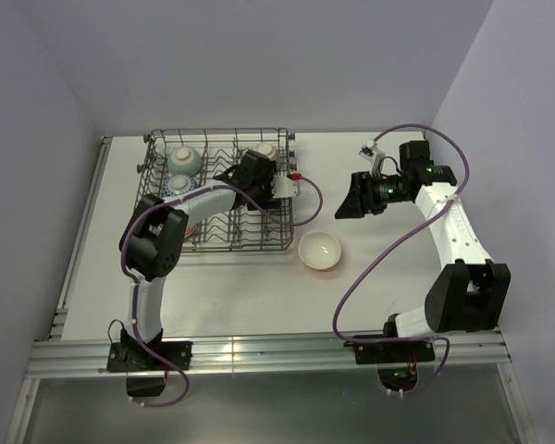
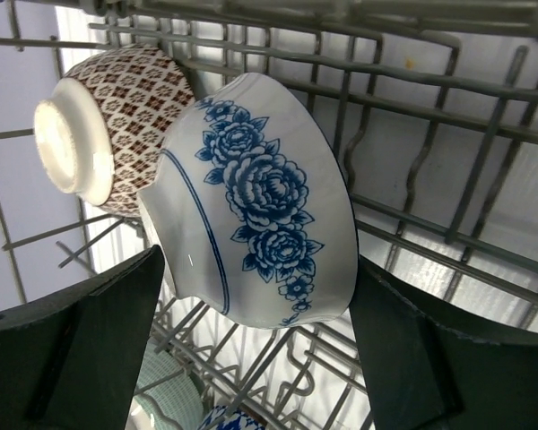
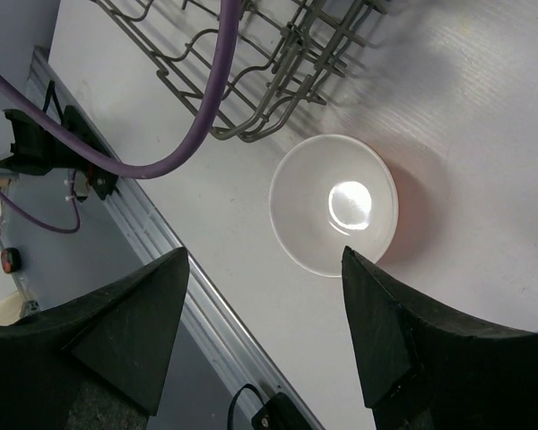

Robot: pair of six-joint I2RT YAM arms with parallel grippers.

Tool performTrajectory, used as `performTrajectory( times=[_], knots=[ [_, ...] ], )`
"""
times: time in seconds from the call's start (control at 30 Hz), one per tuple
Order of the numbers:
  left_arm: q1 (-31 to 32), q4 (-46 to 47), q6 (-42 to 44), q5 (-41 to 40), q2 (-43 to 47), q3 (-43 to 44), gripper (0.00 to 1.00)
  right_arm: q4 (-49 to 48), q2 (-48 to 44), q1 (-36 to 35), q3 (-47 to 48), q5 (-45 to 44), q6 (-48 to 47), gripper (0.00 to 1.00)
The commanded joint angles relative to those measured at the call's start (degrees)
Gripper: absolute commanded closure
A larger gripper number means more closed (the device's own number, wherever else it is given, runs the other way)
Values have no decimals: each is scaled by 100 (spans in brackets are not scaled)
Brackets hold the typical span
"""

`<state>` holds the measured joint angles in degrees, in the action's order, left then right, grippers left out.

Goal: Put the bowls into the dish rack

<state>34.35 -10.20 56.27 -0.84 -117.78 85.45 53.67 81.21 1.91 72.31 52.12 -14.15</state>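
Blue-flowered bowl [image 2: 260, 197] stands on edge in the dish rack [image 1: 245, 243], propped against a brown-patterned bowl [image 2: 117, 116], between the left gripper's [image 2: 258, 269] fingers [image 2: 90, 358]; whether they grip it cannot be told.

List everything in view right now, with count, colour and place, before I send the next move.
dish rack: one, grey wire, far left part of the table
pale green bowl: one, in the rack's far left corner
blue-and-white bowl: one, in the rack, just nearer than the green one
floral bowl: one, white with blue flowers, on edge in the rack
red-brown patterned bowl: one, in the rack beside the floral bowl
white bowl: one, orange tint outside, upright on the table off the rack's near right corner
table: one, white
left gripper: black, fingers flanking the floral bowl; contact unclear
right gripper: black, open, above the table, beyond and to the right of the white bowl
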Motion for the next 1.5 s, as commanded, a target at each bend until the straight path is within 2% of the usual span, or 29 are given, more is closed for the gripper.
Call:
performTrajectory(
  times=[0.0,0.3,0.63,0.87,0.97,1.17,1.27,1.33,1.37,1.47],
  knots=[
    [37,-61,-11,312,299,-20,13,47,62,55,169,18,-96,24],
    [19,-562,-28,725,211,174,10,153,62,64,178,9,-202,23],
    [-112,-580,-222,638,-96,630,9,179,53,125,99,44,-263,23],
    [-130,-729,-432,1068,325,516,8,214,27,125,28,9,-316,24],
    [-130,-852,-775,1235,640,578,8,188,53,125,20,-96,-290,25],
    [-244,-905,-1855,1622,1335,525,7,144,114,116,20,-860,-158,30],
    [-341,-984,-2663,1884,1801,499,5,109,167,73,-42,-1185,-114,34],
    [-516,-1063,-3575,2043,2239,420,0,30,237,-33,-147,-1431,-44,36],
    [-569,-1063,-3579,2096,2241,402,0,30,237,-77,-191,-1537,0,37],
    [-840,-1221,-4412,2411,2758,219,1,-137,404,-410,-366,-1887,123,39]
  ],
)
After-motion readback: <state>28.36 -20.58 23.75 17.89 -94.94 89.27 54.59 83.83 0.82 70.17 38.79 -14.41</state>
